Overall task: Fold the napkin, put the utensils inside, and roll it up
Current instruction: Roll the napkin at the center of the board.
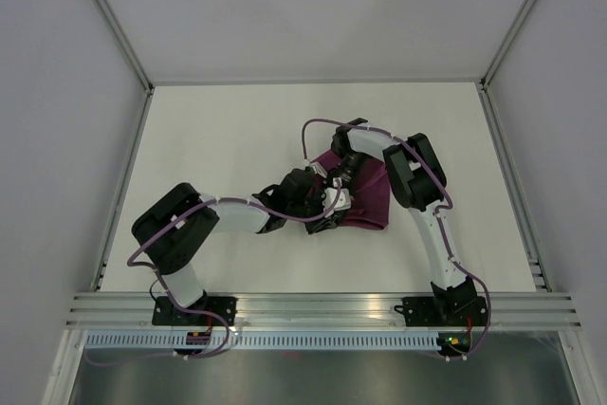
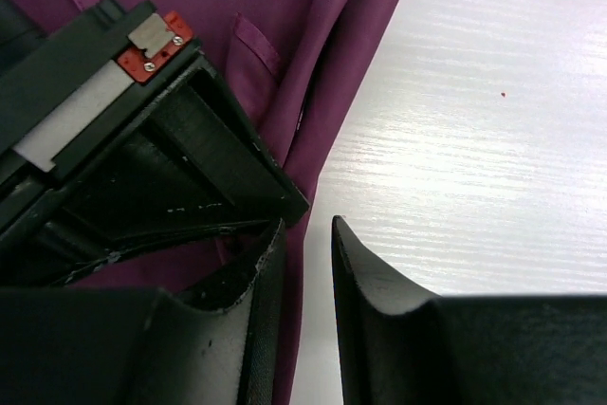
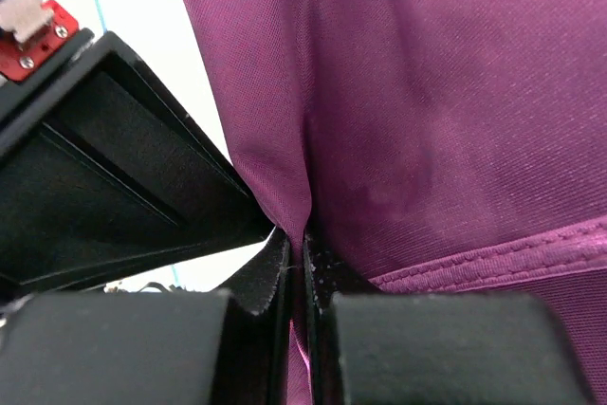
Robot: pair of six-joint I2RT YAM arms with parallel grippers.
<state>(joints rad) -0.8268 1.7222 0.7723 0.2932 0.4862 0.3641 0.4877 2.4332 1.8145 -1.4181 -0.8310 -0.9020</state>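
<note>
1. A ribbed aluminium rail (image 1: 322,305) runs along the near edge of the white table (image 1: 209,139) and carries both arm bases.
2. The left gripper (image 2: 308,227) sits low, right of the table's centre. Its 2 black fingers stand apart with a narrow gap between them. The cloth's folded edge and the white tabletop show through that gap, and nothing is pinched in it. I cannot tell whether the left finger touches the cloth.
3. The soft plum-purple cloth napkin (image 1: 372,201) lies bunched and creased right of the table's centre, well apart from all 4 edges. A stitched hem shows in the right wrist view.
4. The right gripper (image 3: 302,248) comes in from the far side. Its 2 fingers are pressed together on a raised fold of the napkin, and the cloth draws into the pinch in tight creases.
5. The 2 grippers sit just beside each other at the napkin's left part. Each wrist view shows the other's black body with a red tab.
6. Pale grey walls (image 1: 313,7) rise past the far edge.
</note>
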